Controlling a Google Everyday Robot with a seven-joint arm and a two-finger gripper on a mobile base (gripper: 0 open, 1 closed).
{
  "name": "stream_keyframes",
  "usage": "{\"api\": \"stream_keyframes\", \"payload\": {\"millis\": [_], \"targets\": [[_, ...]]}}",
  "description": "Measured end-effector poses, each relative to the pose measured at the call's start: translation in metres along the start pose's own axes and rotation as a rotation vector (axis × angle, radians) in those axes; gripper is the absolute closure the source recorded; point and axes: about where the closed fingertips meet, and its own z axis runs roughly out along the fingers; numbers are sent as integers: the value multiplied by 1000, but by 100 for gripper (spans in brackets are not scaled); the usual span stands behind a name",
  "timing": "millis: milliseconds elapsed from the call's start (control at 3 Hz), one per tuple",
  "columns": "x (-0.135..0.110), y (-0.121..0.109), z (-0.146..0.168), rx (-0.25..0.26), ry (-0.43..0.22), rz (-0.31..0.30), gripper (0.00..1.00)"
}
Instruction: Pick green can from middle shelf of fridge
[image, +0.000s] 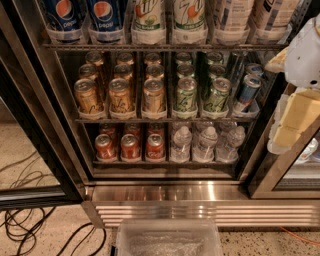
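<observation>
Speckled floor, black cables (22, 225) loose at left, clear plastic bin (167, 239) at bottom edge. Fridge (165, 192) standing open, door frame swung to the left.

Pincer (292, 120) at right edge of view, outside the cabinet, roughly level with the middle shelf (160, 119). Fingers apart.

Nearest to it on that shelf: slim blue can (246, 90), tilted in the rightmost lane. Next lane leftward: green can (216, 95), upright at the shelf front, long axis vertical, untouched, more cans queued behind. Further left: a like second green can (186, 96), then three lanes of gold cans (120, 95).

Judged: target left of the pincer and further into the cabinet. Approach leftward and inward, skirting the blue can. Upright sides suited to a level side grip. Risk: knocking the blue can.
</observation>
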Motion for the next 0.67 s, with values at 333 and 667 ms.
{"api": "stream_keyframes", "payload": {"millis": [333,667], "targets": [[-2,2,27,-50,-81,-19,0],[-6,10,65,-73,-195,-12,0]]}}
